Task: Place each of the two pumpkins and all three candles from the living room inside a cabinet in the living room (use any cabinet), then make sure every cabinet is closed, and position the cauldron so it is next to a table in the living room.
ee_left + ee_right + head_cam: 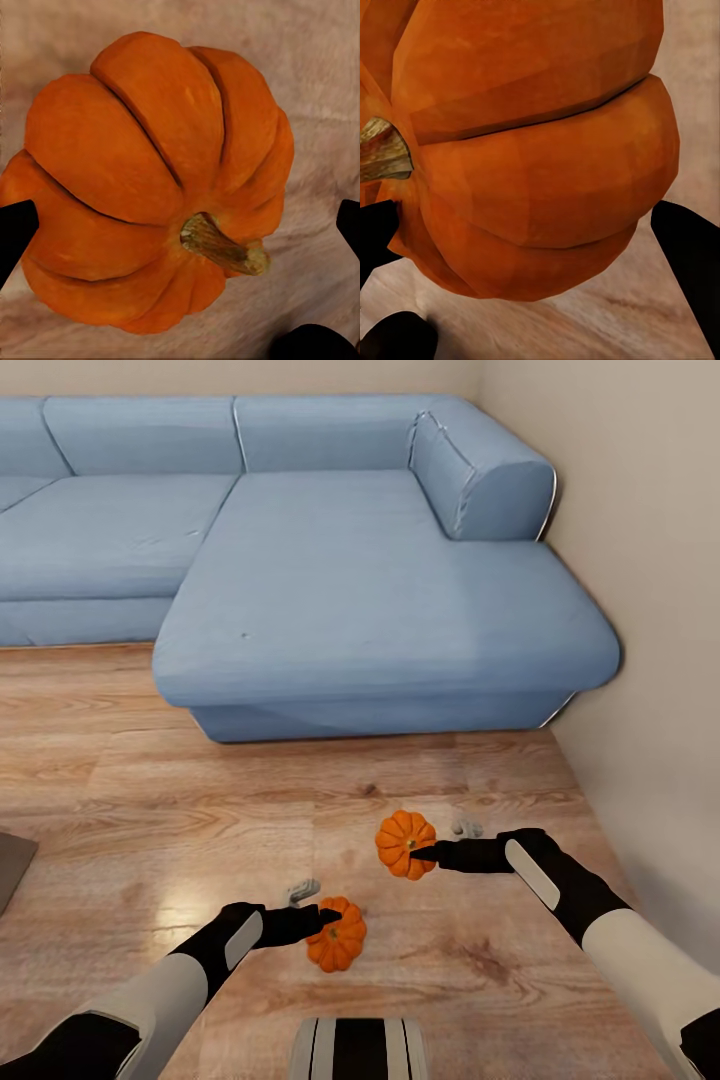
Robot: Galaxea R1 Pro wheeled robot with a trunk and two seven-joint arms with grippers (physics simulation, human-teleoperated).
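Your left gripper (322,916) grips one pumpkin (338,935) low over the wood floor (200,780), its stem (221,246) aimed off to the side. Your right gripper (425,852) grips the second pumpkin (403,843) a bit farther out. You can count two pumpkins. Bare floor stretches ahead to the blue sofa (380,580). A wall (640,610) runs close on your right.

A wooden plank floor (180,780) is seen across the near scene; a blue corner sofa (330,570) stands on it at the far side.
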